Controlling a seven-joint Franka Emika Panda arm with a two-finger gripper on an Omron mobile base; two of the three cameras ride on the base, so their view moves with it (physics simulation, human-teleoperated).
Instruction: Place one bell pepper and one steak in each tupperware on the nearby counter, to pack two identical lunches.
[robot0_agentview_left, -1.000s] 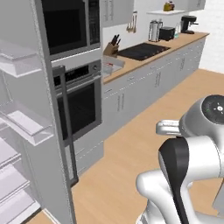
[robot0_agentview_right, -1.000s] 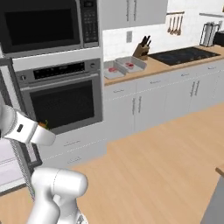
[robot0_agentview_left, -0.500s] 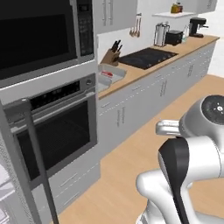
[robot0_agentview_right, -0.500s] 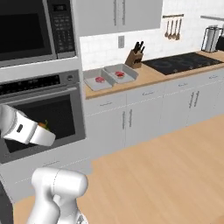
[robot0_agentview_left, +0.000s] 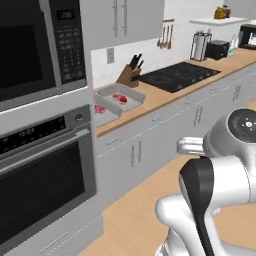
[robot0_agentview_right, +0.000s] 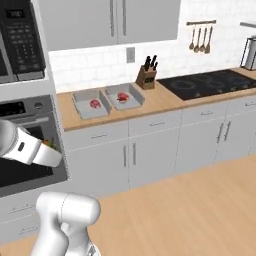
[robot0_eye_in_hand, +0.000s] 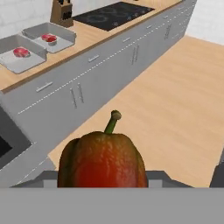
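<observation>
The tool (robot0_eye_in_hand: 103, 183) is pinching a bell pepper (robot0_eye_in_hand: 102, 160), which sits at the bottom centre of the hand view, right against the camera; the tool's own tips are hidden behind it, so the point given is only where they should lie. The pepper is brownish-red with darker green-brown flanks. It stands upright in that frame, its long axis running bottom to top, and its stem (robot0_eye_in_hand: 113, 121) points toward the top of the frame, leaning slightly right.

In the upper left of the hand view the bench (robot0_eye_in_hand: 89, 37) carries two tupperware trays side by side: the left tray (robot0_eye_in_hand: 17, 60) and the right tray (robot0_eye_in_hand: 50, 37), each with one red lump in it, too small to say whether steak or pepper. A knife block (robot0_eye_in_hand: 61, 13) stands just beyond them.

The right base view gives what the hand view cannot: both trays seen from the front, left of centre on the bench (robot0_agentview_right: 165, 102), with the arm low at the left edge before the oven (robot0_agentview_right: 30, 145). The left base view shows the trays near its centre left, beside the knife block.
</observation>
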